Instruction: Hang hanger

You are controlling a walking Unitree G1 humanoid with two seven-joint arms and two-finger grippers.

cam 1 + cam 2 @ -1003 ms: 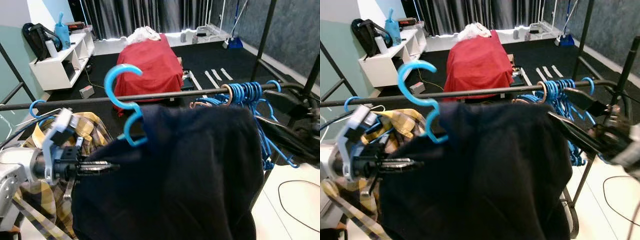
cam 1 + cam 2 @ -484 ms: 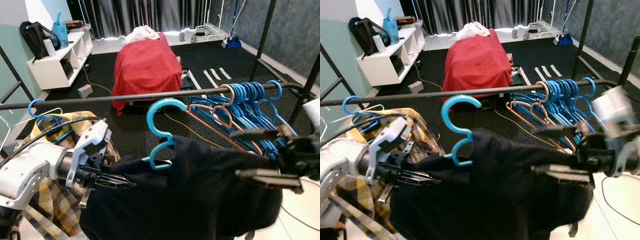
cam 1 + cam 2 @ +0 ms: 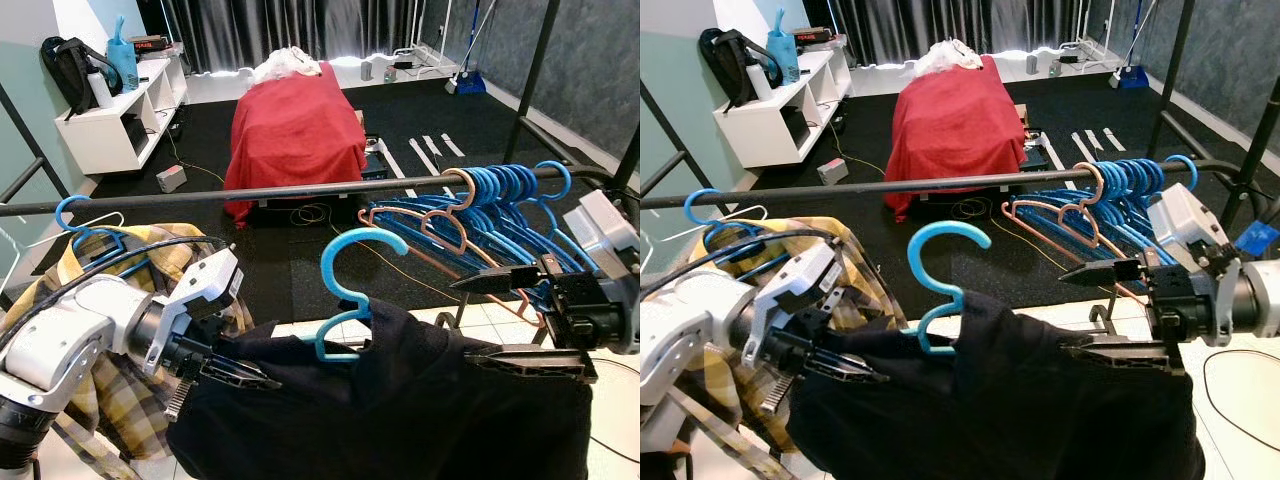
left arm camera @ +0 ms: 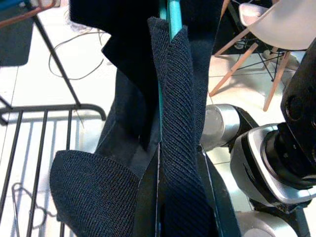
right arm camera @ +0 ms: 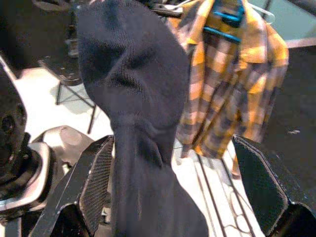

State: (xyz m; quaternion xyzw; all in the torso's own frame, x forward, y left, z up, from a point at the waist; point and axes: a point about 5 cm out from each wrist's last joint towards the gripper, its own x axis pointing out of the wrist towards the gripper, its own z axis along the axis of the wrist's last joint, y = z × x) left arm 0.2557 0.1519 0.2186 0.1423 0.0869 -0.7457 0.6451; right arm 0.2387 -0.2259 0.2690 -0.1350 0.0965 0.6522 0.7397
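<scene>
**Dark garment on blue hanger held below the rail**

While the black rail (image 3: 300,190) is running across the scene from left to right, the robot is holding a dark garment (image 3: 400,410) on a blue hanger (image 3: 350,290) below and in front of it, the hook not touching the rail.

On the far left, a white shelf unit (image 3: 110,125) is standing against the wall, with a black backpack (image 3: 68,70) and a blue bottle (image 3: 124,62) on top. Just below the rail's left end, a yellow plaid shirt (image 3: 90,300) is hanging from its own blue hanger.

The left hand (image 3: 235,372) is reaching in beside that shirt; its two black fingers are lying close together, pinching the left shoulder of the dark garment, and in the left wrist view the knit cloth and the teal hanger arm (image 4: 174,19) are sitting clamped between them.

At the middle, the blue hanger's hook is rising upright out of the garment's collar, apart from the rail. Behind it, a bed under a red cover (image 3: 295,130) is standing on the dark floor.

Further right, a bunch of empty blue hangers (image 3: 500,195) is hanging on the rail. The right hand (image 3: 500,315) is spread wide: its lower finger is lying on the garment's right shoulder while the upper finger is pointing free above it. In the right wrist view the cloth is draping between the two parted fingers (image 5: 94,173).
</scene>
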